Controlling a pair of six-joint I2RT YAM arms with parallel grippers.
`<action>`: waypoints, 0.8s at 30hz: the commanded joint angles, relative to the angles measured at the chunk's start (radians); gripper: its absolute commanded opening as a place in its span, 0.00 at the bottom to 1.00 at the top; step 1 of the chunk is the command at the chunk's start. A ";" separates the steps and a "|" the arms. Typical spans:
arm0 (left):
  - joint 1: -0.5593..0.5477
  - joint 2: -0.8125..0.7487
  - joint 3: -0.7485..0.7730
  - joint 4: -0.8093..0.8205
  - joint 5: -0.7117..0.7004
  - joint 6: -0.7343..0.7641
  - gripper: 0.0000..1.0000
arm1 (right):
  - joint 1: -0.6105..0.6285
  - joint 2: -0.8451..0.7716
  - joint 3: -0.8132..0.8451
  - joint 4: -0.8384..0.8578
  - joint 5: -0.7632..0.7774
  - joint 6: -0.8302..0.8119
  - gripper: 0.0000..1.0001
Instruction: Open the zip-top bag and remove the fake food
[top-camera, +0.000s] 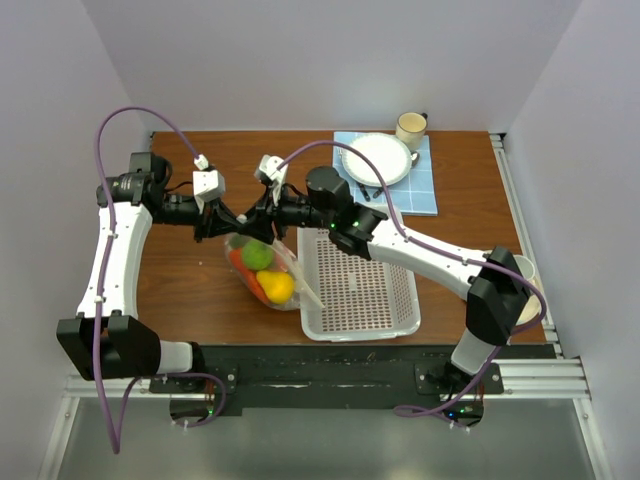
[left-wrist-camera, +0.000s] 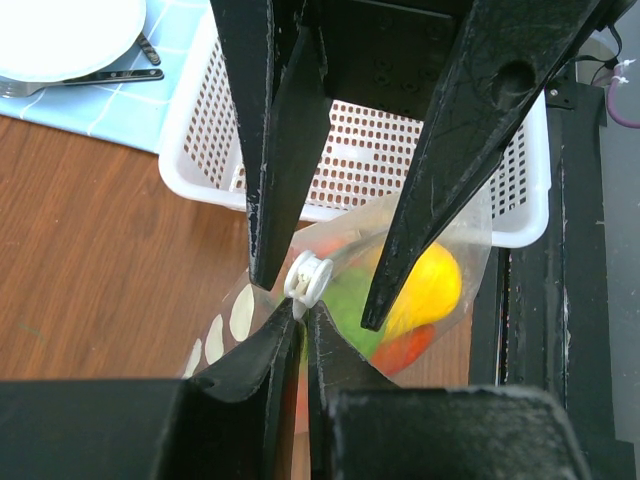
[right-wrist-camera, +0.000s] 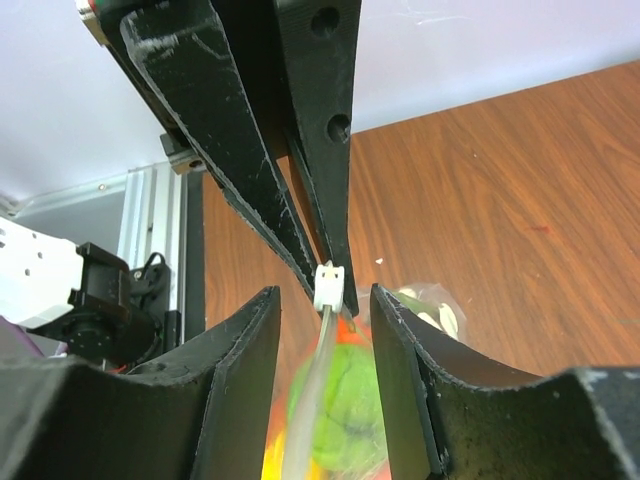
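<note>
The left gripper (left-wrist-camera: 300, 305) has its jaws nearly together, clamped on the top edge of the zip-top bag (left-wrist-camera: 232, 318), with the white slider (left-wrist-camera: 308, 277) just beyond their tips. The right gripper (right-wrist-camera: 325, 290) has its jaws parted and straddles the slider without evident contact. The bag hangs below both jaw pairs, fake food (top-camera: 262, 262) inside, and its zip seam appears to run from the slider back between the right jaws.

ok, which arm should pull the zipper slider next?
Right: the right hand is open with the white slider between its fingers. The left hand is pinched shut on the zip-top bag edge beside it, anchoring it.
</note>
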 joint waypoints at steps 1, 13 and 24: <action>-0.004 -0.001 0.002 0.001 0.039 0.013 0.12 | -0.001 -0.041 0.058 0.000 0.003 -0.010 0.44; -0.004 -0.003 -0.004 0.001 0.043 0.016 0.12 | -0.009 -0.045 0.064 -0.012 -0.009 -0.010 0.19; -0.004 -0.001 -0.003 0.001 0.047 0.015 0.12 | -0.014 -0.050 0.043 -0.018 -0.008 0.009 0.09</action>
